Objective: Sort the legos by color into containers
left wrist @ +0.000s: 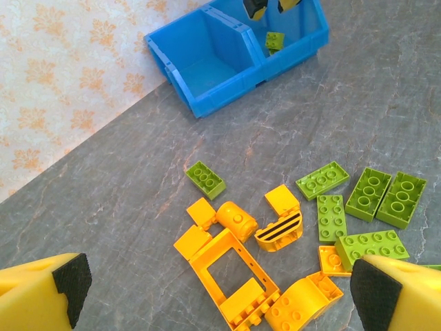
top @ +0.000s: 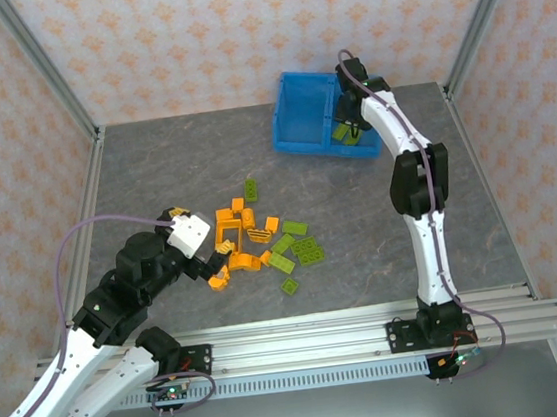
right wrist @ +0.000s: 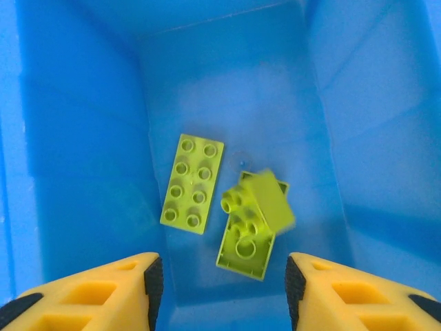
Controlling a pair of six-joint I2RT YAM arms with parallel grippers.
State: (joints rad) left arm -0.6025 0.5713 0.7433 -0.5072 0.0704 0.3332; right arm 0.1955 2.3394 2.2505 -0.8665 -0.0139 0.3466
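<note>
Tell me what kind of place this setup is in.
Likely a robot lab test cell: aluminium frame posts hold patterned wall panels around a grey tabletop, and the left arm and right arm are bolted to a metal rail at its near edge.

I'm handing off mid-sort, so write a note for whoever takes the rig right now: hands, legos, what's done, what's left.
Left hand: open, empty, over the orange legos.
Right hand: open, empty, above the right compartment of the blue bin.
Done: a few green legos lie in that compartment.
Left: all the orange and several loose green legos are on the table. The other compartment holds no orange yet.
</note>
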